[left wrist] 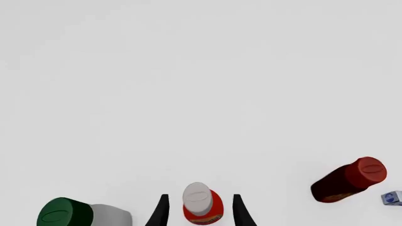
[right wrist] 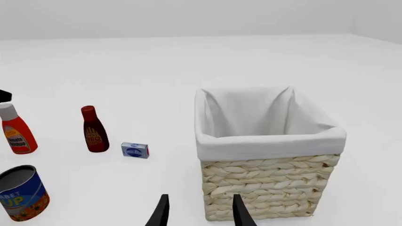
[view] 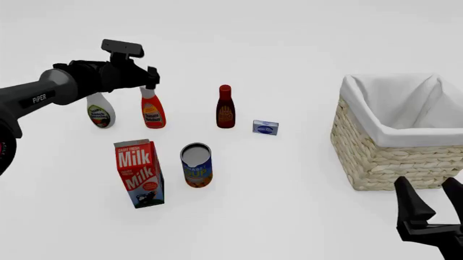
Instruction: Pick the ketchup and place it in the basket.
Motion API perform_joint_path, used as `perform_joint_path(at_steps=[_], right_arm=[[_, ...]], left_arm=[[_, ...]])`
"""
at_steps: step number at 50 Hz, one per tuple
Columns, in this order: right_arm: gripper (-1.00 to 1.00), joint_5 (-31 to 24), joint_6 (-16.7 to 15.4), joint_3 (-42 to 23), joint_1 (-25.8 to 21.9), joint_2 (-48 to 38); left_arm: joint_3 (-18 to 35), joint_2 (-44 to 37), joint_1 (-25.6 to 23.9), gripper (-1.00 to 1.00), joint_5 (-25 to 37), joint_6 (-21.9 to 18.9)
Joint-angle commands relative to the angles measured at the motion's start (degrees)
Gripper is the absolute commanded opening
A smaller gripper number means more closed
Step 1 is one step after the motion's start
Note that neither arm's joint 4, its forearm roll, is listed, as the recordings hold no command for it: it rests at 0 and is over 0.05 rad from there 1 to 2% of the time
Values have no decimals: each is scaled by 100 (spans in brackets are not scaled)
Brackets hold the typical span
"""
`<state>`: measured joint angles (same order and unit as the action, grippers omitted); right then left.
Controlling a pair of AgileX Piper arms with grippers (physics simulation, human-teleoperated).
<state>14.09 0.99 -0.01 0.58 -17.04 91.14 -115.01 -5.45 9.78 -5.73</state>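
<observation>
At the far left of the table, the ketchup [view: 153, 111] stands upright between a white bottle [view: 98, 111] and a dark red bottle [view: 225, 107], well apart from the basket [view: 394, 132] on the right. The left gripper [view: 150, 77] hovers at its white cap, jaws spread either side, apparently not touching. Descending squarely before closing should secure it. The right gripper [view: 428, 196], near the basket, is open and empty.
</observation>
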Motion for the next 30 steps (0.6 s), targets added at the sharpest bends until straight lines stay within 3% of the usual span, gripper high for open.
perform_joint_path(at_steps=[1,30], right_arm=[[100,71,-7,0,-7,-90],[100,218,-17,0,-9,-272]], left_arm=[[23,-104,1,100,-42,36],[95,-324,-15,100,-120,118]])
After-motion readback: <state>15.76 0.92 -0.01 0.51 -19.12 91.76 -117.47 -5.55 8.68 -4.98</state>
